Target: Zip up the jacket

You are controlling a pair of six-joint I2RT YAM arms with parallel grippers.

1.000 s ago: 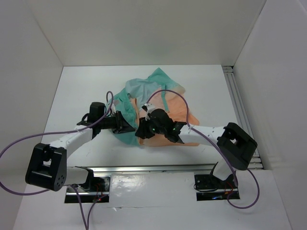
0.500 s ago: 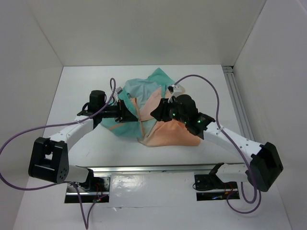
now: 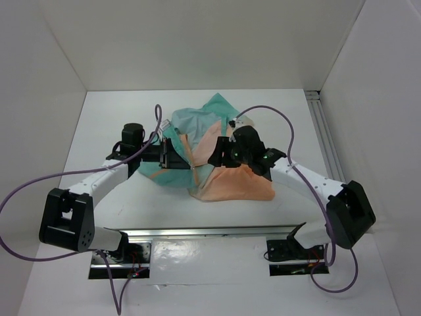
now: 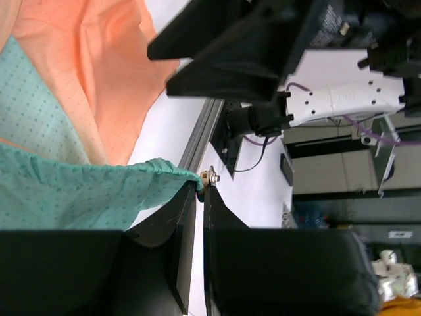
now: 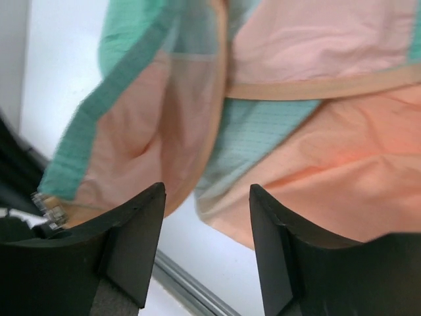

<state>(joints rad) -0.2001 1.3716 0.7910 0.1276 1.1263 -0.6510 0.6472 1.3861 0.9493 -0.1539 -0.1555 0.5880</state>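
The jacket lies crumpled mid-table, teal at the back and left, peach at the front. My left gripper is shut on the jacket's teal gathered hem. A small metal zipper piece sits right at the left gripper's fingertips. My right gripper hovers over the jacket's middle, open, with nothing between its fingers. Below the right gripper I see peach and teal panels and a tan seam band.
White walls close in the table on the left, back and right. A metal rail runs along the near edge and another along the right side. Purple cables loop above both arms.
My right gripper has let go and opened, swinging from the jacket's near-left edge up and to the right. The jacket's front looks about the same. The left gripper stays shut on the hem.
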